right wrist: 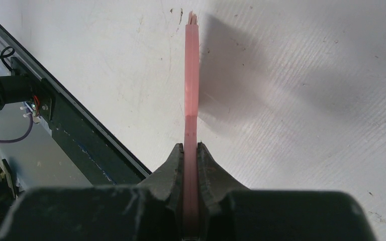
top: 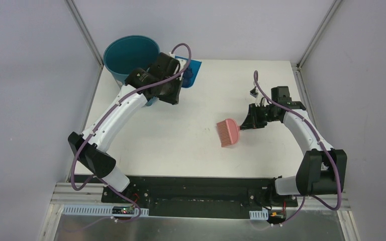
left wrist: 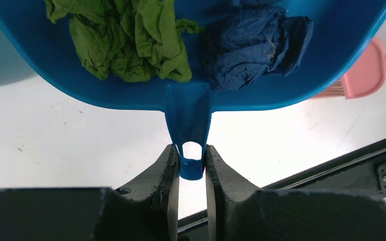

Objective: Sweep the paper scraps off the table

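Left arm [top: 115,108] reaches far, right arm [top: 301,128] bent, fingers [left wrist: 167,173] clamped

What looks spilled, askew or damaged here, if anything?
Nothing stands out. The green and dark blue paper scraps lie inside the dustpan, which the left end effector holds by its handle; the right end effector holds the brush. The table shows only faint marks.

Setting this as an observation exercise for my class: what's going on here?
The left hand grips the blue dustpan by its handle, close to the teal bin. In the pan lie paper scraps: an olive-green wad and a dark blue wad. The right hand holds the pink brush by its handle over the table.
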Controlling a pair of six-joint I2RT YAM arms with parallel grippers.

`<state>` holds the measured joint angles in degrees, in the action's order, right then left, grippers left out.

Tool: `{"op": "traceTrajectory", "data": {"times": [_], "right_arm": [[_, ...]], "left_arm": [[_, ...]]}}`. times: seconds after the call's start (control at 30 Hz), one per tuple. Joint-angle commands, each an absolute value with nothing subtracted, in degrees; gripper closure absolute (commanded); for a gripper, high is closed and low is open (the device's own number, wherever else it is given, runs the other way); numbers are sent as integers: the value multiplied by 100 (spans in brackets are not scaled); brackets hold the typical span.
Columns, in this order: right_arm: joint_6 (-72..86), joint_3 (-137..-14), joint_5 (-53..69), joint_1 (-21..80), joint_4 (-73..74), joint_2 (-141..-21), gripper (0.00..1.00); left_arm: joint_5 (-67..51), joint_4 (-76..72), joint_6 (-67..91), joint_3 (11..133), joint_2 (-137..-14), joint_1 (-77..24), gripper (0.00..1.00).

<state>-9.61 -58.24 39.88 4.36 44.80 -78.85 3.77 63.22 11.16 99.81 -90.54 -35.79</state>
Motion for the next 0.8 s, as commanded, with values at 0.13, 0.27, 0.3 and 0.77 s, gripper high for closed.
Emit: {"op": "traceTrajectory", "data": {"times": [0.13, 0.27, 0.3, 0.77], "right_arm": [[-1156, -5859, 4061, 402, 4352, -7864, 100], [-1180, -5869, 4090, 400, 4403, -7939, 100], [-1208, -5876, 4111, 404, 4422, -7948, 100], [-1420, -5879, 4026, 404, 4517, -8010, 100]], "left_arm": [[-397, 6002, 1314, 10783, -9006, -2974, 100], [-931, 5707, 1648, 10889, -9099, -2615, 100], [-1026, 5624, 1743, 10882, -9109, -2516, 100], [-2989, 3464, 3615, 9651, -8674, -1044, 100]]}}
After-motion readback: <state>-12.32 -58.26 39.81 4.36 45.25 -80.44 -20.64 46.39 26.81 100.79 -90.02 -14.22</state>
